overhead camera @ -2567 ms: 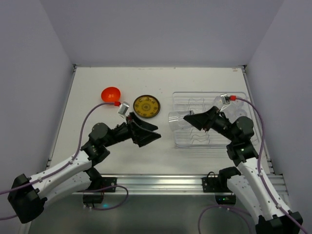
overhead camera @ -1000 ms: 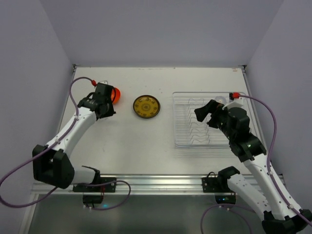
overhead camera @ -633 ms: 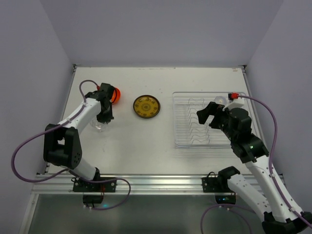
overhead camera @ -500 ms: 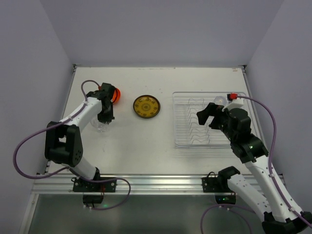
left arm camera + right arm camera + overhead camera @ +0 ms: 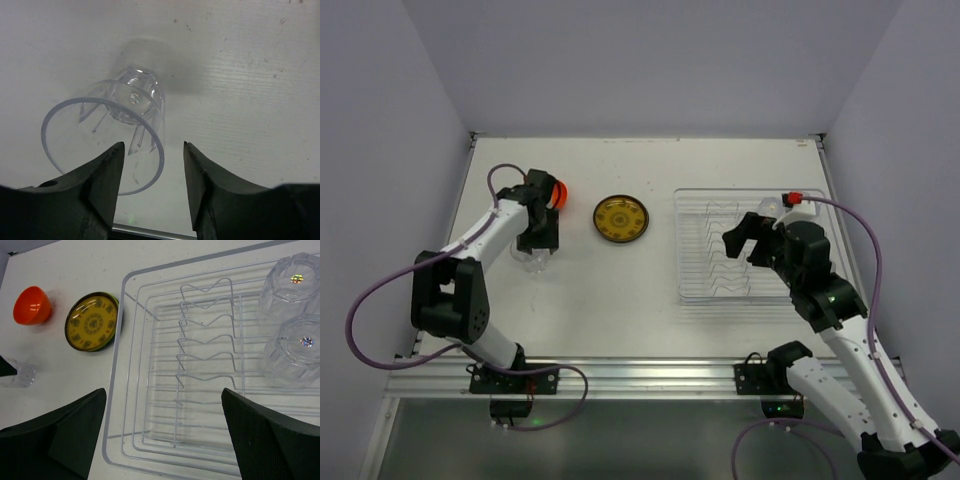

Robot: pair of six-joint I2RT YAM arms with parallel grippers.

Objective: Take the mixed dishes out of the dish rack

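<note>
Left claw: the left gripper (image 5: 152,150) is released, its fingers spread just above the small clear plastic cup (image 5: 107,137), which stands upright near the bench's left edge.
Right claw: the right gripper (image 5: 163,390) is spread wide and empty over the clear rectangular dish rack (image 5: 114,405), which lies by the right edge.
Right wrist view only: two clear cups (image 5: 295,277) stand mouth down in the rack's far part.
Hidden: in the top view the left arm covers most of the small orange-red bowl (image 5: 558,192).
Room: the patterned yellow-brown round plate (image 5: 621,219) lies well apart from the rack's left rim.
</note>
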